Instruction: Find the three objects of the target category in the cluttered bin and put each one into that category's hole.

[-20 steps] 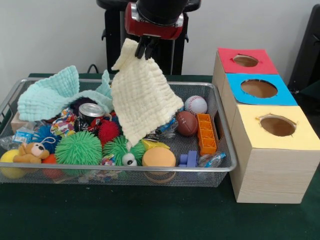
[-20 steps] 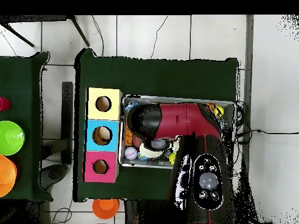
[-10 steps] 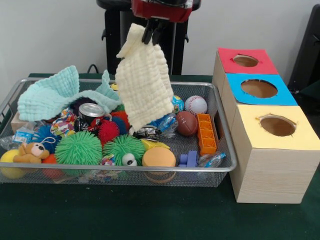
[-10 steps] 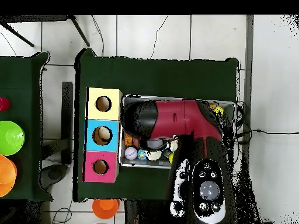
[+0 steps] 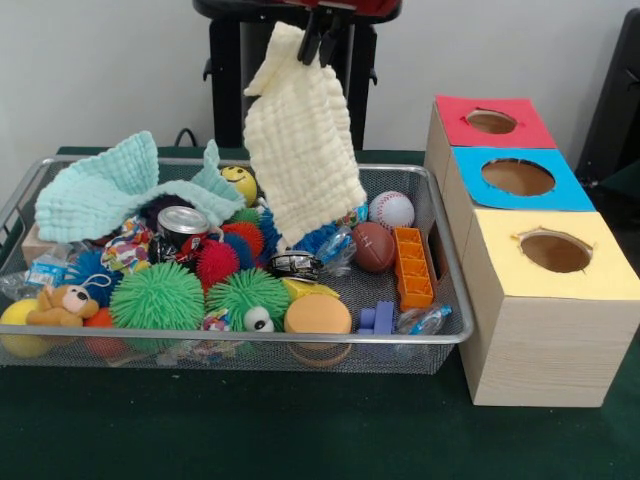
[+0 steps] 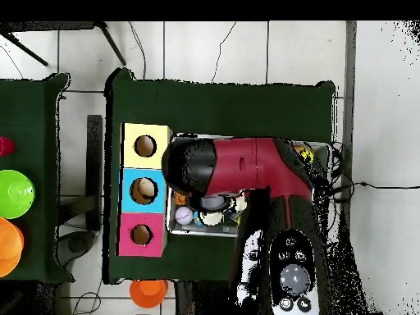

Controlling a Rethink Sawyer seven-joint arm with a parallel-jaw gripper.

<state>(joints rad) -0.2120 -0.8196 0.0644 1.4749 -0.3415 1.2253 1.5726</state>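
My gripper (image 5: 321, 47) is at the top edge of the front view, shut on a corner of a plain pale yellow cloth (image 5: 300, 150) that hangs above the middle of the silver wire-mesh bin (image 5: 250, 340). One printed fabric bundle (image 5: 127, 246) lies at the bin's left, beside a can. A second printed scrap (image 5: 216, 322) shows near the front rim. The yellow-surround hole (image 5: 555, 252) tops the nearest wood box on the right and also shows in the overhead view (image 6: 145, 146). In the overhead view the arm (image 6: 238, 168) hides the gripper and most of the bin.
A mint cloth (image 5: 100, 190), green spiky balls (image 5: 157, 297), a can (image 5: 183, 222), a baseball (image 5: 391, 209), a football (image 5: 372, 246) and an orange block (image 5: 412, 266) fill the bin. The blue-surround hole (image 5: 518, 177) and the red-surround hole (image 5: 491, 121) lie behind the yellow one.
My gripper has risen and shifted slightly right with the pale yellow cloth. The cloth's lower edge has lifted off the toys, uncovering a yellow smiley ball.
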